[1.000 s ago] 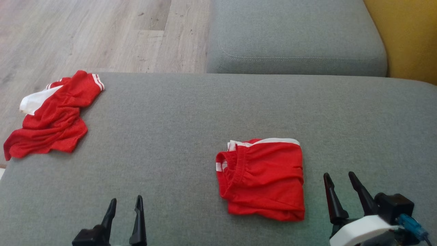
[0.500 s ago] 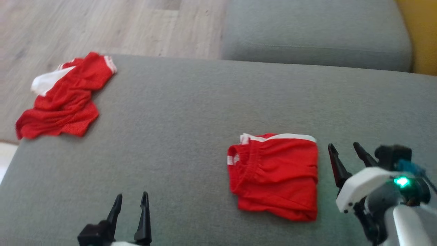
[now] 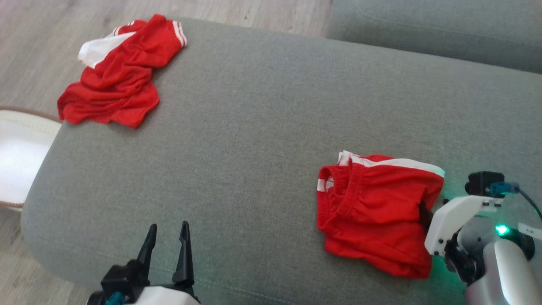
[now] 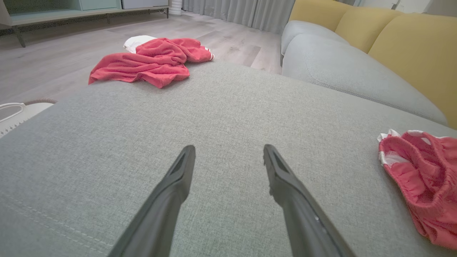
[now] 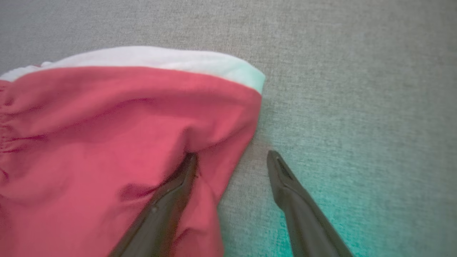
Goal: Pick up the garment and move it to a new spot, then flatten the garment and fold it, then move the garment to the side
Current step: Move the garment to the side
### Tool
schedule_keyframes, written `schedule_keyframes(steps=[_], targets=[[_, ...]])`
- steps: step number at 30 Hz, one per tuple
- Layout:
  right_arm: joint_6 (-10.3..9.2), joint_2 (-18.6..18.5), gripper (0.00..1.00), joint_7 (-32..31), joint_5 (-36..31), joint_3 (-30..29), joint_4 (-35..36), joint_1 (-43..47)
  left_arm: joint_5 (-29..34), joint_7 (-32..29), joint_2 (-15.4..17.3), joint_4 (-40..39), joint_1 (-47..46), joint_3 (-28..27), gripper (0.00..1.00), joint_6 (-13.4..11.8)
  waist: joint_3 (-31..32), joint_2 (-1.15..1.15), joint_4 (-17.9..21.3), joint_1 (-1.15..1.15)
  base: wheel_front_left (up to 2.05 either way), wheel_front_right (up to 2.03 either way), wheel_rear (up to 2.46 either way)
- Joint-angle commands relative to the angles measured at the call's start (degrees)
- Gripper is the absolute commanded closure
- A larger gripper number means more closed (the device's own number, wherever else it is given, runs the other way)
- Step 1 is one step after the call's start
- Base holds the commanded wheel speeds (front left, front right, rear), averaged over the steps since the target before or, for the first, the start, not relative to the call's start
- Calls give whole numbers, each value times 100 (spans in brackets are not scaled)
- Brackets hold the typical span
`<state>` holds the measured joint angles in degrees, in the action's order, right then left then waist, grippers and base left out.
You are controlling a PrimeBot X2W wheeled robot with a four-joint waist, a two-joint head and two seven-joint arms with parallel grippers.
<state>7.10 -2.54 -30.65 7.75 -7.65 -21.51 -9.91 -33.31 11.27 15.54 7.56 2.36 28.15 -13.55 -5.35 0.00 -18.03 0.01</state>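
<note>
A home living room: a grey sofa point(image 4: 221, 107) with yellow back cushions point(image 4: 414, 46), wood-plank floor point(image 4: 53, 60) and long curtains point(image 4: 246, 12).

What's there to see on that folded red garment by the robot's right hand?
The folded garment is thin red cloth with a gathered elastic waistband, a white band along its far edge and white stripes at one corner. It lies flat in a rough rectangle on the grey cushion. The open right gripper straddles its right edge, one finger pressing on the cloth.
</note>
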Motion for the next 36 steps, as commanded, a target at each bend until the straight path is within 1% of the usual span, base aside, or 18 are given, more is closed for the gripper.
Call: schedule_keyframes(steps=[1, 2, 3, 4, 5, 7, 8, 11, 12, 15, 16, 22, 27, 29, 32, 36], targets=[[39, -33, 0, -63, 120, 150, 88, -302, -6, 86, 7, -110, -289, -164, 0, 3, -111, 0, -73, -1, 0, 0, 0], [39, -33, 4, -95, 174, 167, 27, -351, -4, 95, -1, -107, -297, -165, 0, -2, -138, 0, -68, -1, 0, 0, 0], [39, -33, 24, -128, 215, 189, -31, -401, 2, 102, -8, -107, -306, -160, 0, -6, -168, 0, -53, -1, 0, 0, 0], [39, -33, 47, -146, 246, 217, -77, -454, 10, 107, -18, -112, -319, -147, 0, -6, -199, 0, -31, -1, 0, 0, 0], [39, -33, 61, -150, 278, 248, -115, -511, 19, 110, -25, -117, -336, -134, 0, -3, -236, 0, 4, -1, 0, 0, 0], [39, -33, 97, -137, 300, 311, -167, -640, 36, 123, -29, -102, -399, -119, 0, 22, -326, 0, 105, -1, 0, 0, 0], [39, -33, 100, -108, 277, 336, -168, -716, 47, 130, -31, -101, -436, -112, 0, 34, -379, 0, 173, -1, 0, 0, 0], [39, -38, 100, 58, 184, 340, -119, -977, 96, 139, -34, -141, -560, -86, 0, 50, -548, 0, 449, -1, 0, 0, 0], [39, -56, 100, 165, 125, 319, -58, -1170, 132, 142, -23, -193, -658, -83, 0, 54, -681, 0, 711, -1, 0, 0, 0], [39, -159, 100, 320, 70, 233, 54, -1446, 169, 129, -6, -308, -819, -83, 0, 66, -895, 0, 1170, -1, 0, 0, 0], [39, -159, 100, 320, 70, 233, 54, -1446, 169, 129, -6, -308, -819, -83, 0, 66, -895, 0, 1170, -1, 0, 0, 0], [39, -442, 100, 632, -14, -87, 241, -1817, 297, 6, 98, -533, -1149, -60, 0, 67, -1284, 0, 2182, -1, 0, 0, 0], [39, -477, 100, 859, -20, -244, 303, -2031, 401, -169, 249, -678, -1345, -56, 0, 39, -1593, 0, 2932, -1, 0, 0, 0], [39, -453, 100, 935, -30, -287, 294, -2097, 449, -249, 309, -738, -1399, -37, 0, 24, -1692, 0, 3151, -1, 0, 0, 0], [39, -418, 100, 1059, -34, -356, 234, -2208, 513, -360, 381, -822, -1469, 2, 0, 11, -1789, 0, 3359, -1, 0, 0, 0], [39, -394, 100, 1143, -48, -420, 157, -2352, 570, -468, 423, -931, -1542, 54, 0, -10, -1849, 0, 3441, -1, 0, 0, 0]])
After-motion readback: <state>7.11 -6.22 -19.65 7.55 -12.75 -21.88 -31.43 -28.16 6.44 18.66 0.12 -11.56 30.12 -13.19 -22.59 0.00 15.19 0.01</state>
